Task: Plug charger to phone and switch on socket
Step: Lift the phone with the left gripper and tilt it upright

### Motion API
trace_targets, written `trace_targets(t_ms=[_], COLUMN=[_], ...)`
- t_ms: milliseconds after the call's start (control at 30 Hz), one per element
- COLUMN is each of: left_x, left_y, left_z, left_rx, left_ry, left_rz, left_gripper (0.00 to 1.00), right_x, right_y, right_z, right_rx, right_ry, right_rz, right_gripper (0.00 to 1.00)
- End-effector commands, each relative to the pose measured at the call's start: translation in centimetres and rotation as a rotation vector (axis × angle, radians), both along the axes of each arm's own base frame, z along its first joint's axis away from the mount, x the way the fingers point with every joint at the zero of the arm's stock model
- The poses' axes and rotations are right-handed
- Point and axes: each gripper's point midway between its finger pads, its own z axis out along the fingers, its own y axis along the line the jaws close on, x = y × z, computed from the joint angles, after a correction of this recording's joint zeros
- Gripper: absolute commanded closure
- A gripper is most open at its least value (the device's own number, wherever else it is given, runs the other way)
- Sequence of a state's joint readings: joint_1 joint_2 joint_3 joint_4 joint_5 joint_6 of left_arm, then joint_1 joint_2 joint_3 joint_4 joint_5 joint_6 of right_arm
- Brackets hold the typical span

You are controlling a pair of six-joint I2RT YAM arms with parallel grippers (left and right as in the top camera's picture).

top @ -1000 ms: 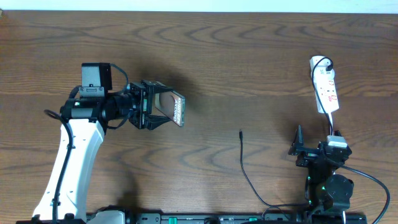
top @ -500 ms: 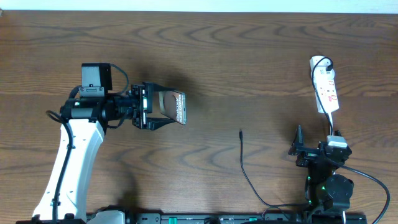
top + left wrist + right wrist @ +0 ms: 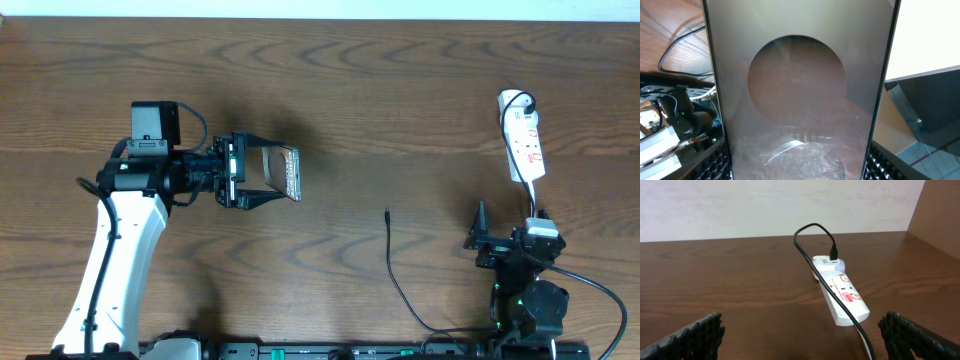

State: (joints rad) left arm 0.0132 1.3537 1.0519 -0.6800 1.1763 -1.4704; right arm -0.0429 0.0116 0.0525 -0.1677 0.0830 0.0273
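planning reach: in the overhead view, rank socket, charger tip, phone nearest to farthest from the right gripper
1. socket, just ahead of the right gripper
2. charger tip, to its left, mid-table
3. phone, far left, held in the left gripper

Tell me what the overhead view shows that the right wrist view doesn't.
Only overhead: the left gripper clamping the phone, and the charger, its free tip lying on the table. Only right wrist: the pale wall's face behind the table. Both: the white socket with a black cable plugged into its far end, and the open right gripper.
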Motion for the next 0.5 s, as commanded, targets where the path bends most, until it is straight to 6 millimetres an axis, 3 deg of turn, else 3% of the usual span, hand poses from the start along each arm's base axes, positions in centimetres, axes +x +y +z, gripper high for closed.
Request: trace_targets(t_ms=[0, 233, 467], left_x=[-0.2, 1.1, 0.2], left_y=[-0.3, 1.2, 6.0], left_z=[2.2, -0.4, -6.1], left_rx=[-0.045, 0.143, 0.521], left_ry=[-0.048, -0.105, 0.035], left_rz=[-0.02, 0.037, 0.153], left_gripper=[0.93, 0.93, 0.92], right_x=[-0.1, -0.1, 0.0], right_y=[-0.3, -0.3, -0.3], right_z=[0.0, 0.0, 0.1], right_rx=[0.012, 0.012, 0.012], right_ry=[-0.004, -0.004, -0.011], right_rz=[-0.018, -0.018, -0.018], right_gripper=[0.01, 0.01, 0.01])
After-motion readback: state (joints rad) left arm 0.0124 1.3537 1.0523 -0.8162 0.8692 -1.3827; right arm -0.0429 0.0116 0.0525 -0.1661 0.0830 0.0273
